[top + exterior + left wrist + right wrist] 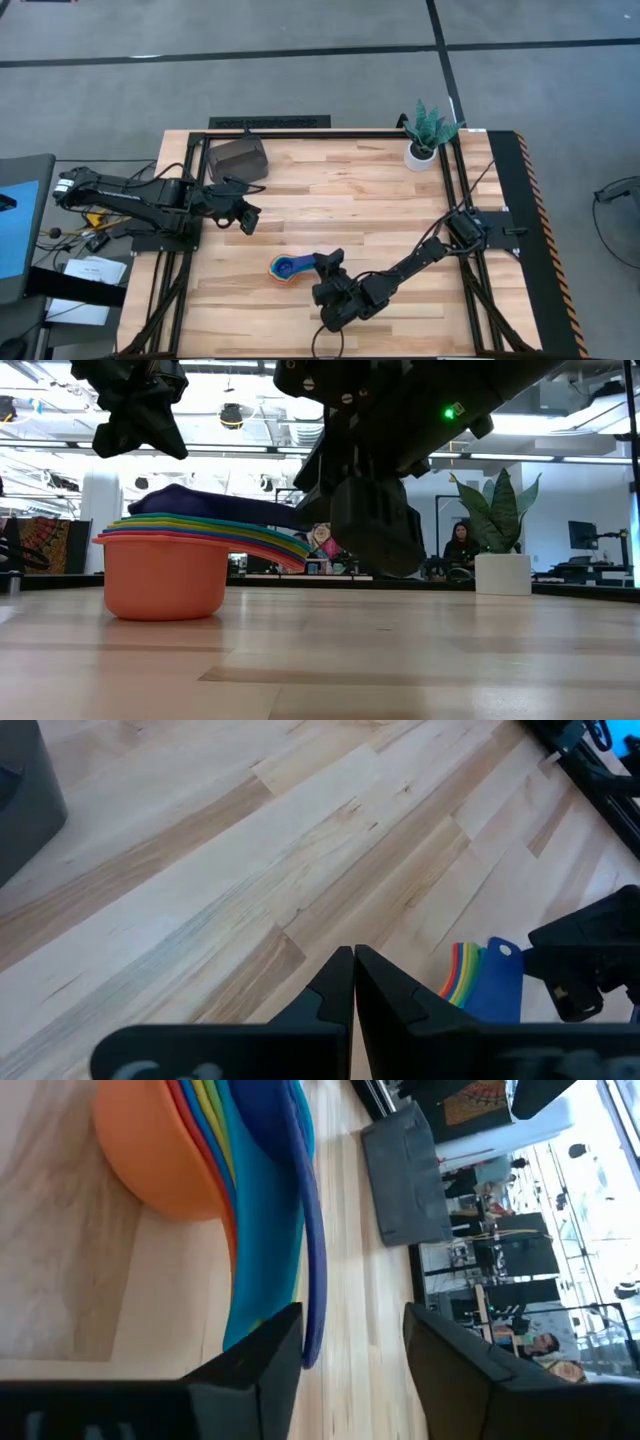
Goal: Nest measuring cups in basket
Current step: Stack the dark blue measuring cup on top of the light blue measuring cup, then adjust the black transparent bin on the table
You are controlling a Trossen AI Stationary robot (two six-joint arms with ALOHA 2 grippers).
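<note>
Right gripper (350,1345) jaws apart beside handles of nested measuring cups (288,268) on table (350,200); left gripper (354,982) closed, empty.

Table: I see pale wooden planks (340,200) inside a black frame.
Plant: a green potted plant in a white pot (421,153) stands at my far right corner.
Room: a seated person (462,547) behind the plant.

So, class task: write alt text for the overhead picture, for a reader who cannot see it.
Seen from above, a nested stack of measuring cups sits on a wooden table, with the right gripper beside its handles, jaws apart. The left gripper, jaws shut, hangs farther back near a dark basket; a potted plant stands at the far right corner.
</note>
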